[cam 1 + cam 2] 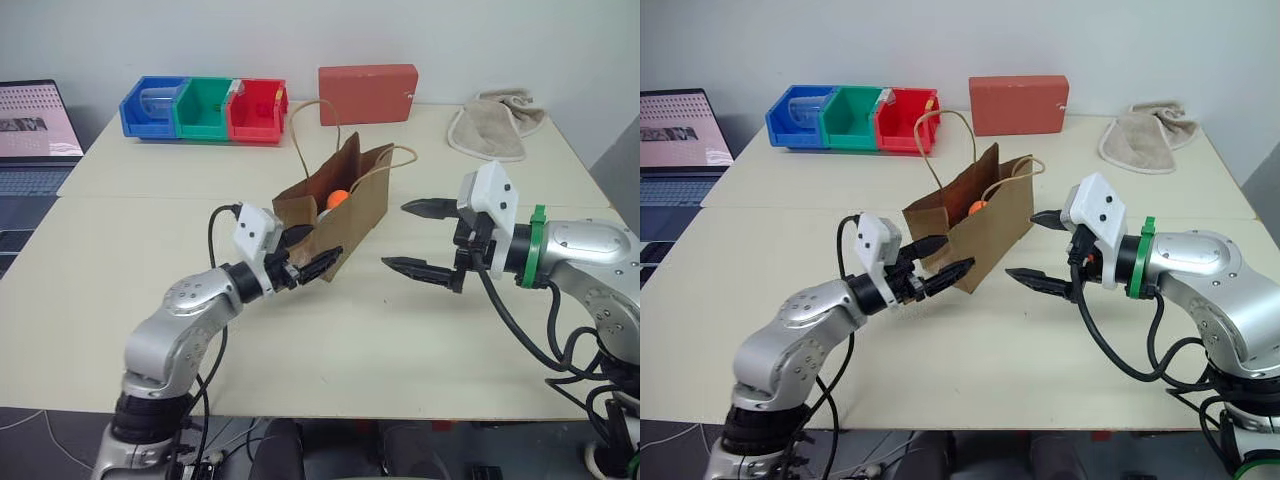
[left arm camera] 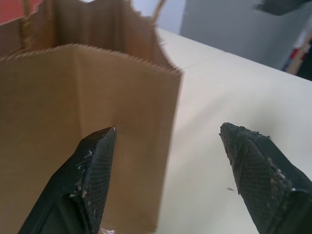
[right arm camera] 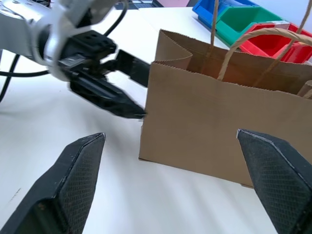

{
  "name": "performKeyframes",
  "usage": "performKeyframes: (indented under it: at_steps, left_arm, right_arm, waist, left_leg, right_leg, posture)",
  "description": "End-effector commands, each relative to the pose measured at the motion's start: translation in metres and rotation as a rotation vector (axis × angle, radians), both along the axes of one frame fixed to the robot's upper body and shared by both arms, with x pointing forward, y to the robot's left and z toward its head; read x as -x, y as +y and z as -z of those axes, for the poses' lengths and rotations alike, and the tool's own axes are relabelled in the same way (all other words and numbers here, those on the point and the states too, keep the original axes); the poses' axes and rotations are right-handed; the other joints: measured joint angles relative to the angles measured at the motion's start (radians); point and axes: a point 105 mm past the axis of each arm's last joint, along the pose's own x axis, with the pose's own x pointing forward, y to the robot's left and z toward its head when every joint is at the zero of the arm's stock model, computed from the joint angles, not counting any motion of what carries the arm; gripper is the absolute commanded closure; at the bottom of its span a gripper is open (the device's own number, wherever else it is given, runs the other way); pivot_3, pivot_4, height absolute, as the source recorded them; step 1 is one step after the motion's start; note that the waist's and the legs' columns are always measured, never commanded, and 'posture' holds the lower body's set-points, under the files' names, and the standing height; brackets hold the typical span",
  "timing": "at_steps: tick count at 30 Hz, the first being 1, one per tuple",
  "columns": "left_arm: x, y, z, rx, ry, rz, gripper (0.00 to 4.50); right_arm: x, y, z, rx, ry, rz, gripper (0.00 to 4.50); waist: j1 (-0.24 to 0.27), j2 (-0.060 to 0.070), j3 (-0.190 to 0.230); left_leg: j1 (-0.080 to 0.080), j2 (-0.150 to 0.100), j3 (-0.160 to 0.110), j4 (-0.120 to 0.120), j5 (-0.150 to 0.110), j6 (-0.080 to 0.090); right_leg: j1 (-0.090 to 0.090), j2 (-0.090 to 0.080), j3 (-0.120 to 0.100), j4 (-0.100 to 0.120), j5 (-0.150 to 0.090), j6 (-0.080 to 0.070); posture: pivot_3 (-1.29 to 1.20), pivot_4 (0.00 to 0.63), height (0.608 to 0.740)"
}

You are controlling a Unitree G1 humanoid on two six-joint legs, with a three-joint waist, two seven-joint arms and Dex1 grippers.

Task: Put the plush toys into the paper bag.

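Observation:
The brown paper bag (image 1: 360, 205) stands upright and open at the table's middle, its two loop handles up. Inside it, an orange plush toy (image 1: 338, 198) shows over the rim; what else the bag holds is hidden. My left gripper (image 1: 318, 245) is open at the bag's near left corner. In the left wrist view the bag's corner edge (image 2: 168, 146) stands between its two fingers. The right wrist view shows one of the left gripper's fingertips (image 3: 139, 113) right at that corner. My right gripper (image 1: 395, 235) hangs wide open and empty a short way right of the bag, pointing at its broad side (image 3: 204, 122).
At the table's far edge stand a row of blue, green and red bins (image 1: 204, 108), a red rectangular box (image 1: 367, 94) and a beige towel (image 1: 495, 122). A laptop (image 1: 35, 135) sits off to the far left. Bare tabletop (image 1: 400, 340) lies in front of the bag.

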Motion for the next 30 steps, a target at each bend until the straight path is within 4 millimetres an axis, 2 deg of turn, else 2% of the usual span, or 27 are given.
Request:
performKeyframes:
  at_steps: [1, 4, 7, 15, 17, 20, 24, 30]
  left_arm:
    - [-0.001, -0.012, -0.006, 0.004, -0.056, 0.013, 0.84]
    - [-0.005, -0.014, -0.003, -0.001, -0.059, 0.001, 0.84]
    - [-0.011, -0.017, -0.002, -0.032, -0.094, -0.013, 1.39]
    - [-0.026, -0.01, -0.005, -0.065, -0.179, -0.113, 4.0]
    - [-0.027, -0.01, -0.006, -0.065, -0.192, -0.113, 4.48]
    - [-0.028, -0.002, -0.01, -0.061, -0.197, -0.093, 4.48]
    - [-0.02, 0.002, -0.015, -0.065, -0.193, 0.043, 4.48]
    - [-0.006, 0.002, -0.024, -0.081, -0.142, 0.366, 4.48]
  right_arm:
    - [0.007, -0.002, -0.012, -0.007, -0.052, -0.002, 0.0]
    - [0.008, -0.002, -0.012, -0.005, -0.049, -0.005, 0.0]
    - [0.009, -0.002, -0.012, 0.001, -0.046, -0.018, 0.0]
    - [0.01, -0.003, -0.013, 0.002, -0.049, -0.03, 0.0]
    - [0.009, -0.003, -0.013, 0.004, -0.05, -0.03, 0.0]
    - [0.008, -0.006, -0.011, 0.016, -0.055, -0.017, 0.0]
    - [0.008, -0.014, -0.01, 0.033, -0.064, 0.012, 0.0]
    - [0.022, -0.045, -0.011, 0.075, -0.059, 0.097, 0.0]
  waist:
    - [0.0, 0.0, 0.0]
    - [0.0, 0.0, 0.0]
    - [0.001, 0.0, 0.0]
    - [0.003, 0.0, 0.0]
    - [0.005, 0.0, 0.0]
    - [0.005, 0.0, 0.0]
    - [0.005, 0.0, 0.0]
    - [0.014, 0.0, 0.0]
  left_leg:
    - [0.0, 0.0, 0.0, 0.0, 0.0, 0.0]
    - [0.0, 0.0, 0.0, 0.0, 0.0, 0.0]
    - [0.0, 0.0, 0.0, 0.0, 0.0, 0.0]
    - [0.0, 0.0, 0.0, 0.0, 0.0, 0.0]
    - [0.0, 0.0, 0.0, 0.0, 0.0, 0.0]
    - [0.0, 0.0, 0.0, 0.0, 0.0, 0.0]
    - [0.0, 0.0, 0.0, -0.001, 0.0, 0.0]
    - [-0.001, 0.0, -0.001, -0.001, 0.0, 0.0]
  right_leg:
    - [0.0, 0.0, 0.0, 0.0, 0.0, 0.0]
    - [0.001, 0.0, 0.0, -0.001, 0.0, 0.0]
    - [0.001, 0.0, 0.0, -0.001, 0.0, 0.0]
    - [0.001, 0.0, 0.0, -0.003, 0.0, 0.001]
    - [0.001, 0.0, 0.0, -0.003, 0.0, 0.001]
    - [0.001, 0.0, 0.0, -0.003, 0.0, 0.001]
    - [0.001, 0.0, 0.0, -0.003, 0.0, 0.001]
    - [0.001, 0.0, -0.002, -0.005, 0.0, 0.001]
  posture:
    - [0.0, 0.15, 0.74]
    - [0.0, 0.15, 0.74]
    - [0.0, 0.15, 0.74]
    - [0.0, 0.15, 0.74]
    - [0.0, 0.15, 0.74]
    - [0.0, 0.15, 0.74]
    - [0.0, 0.15, 0.74]
    - [0.0, 0.15, 0.74]
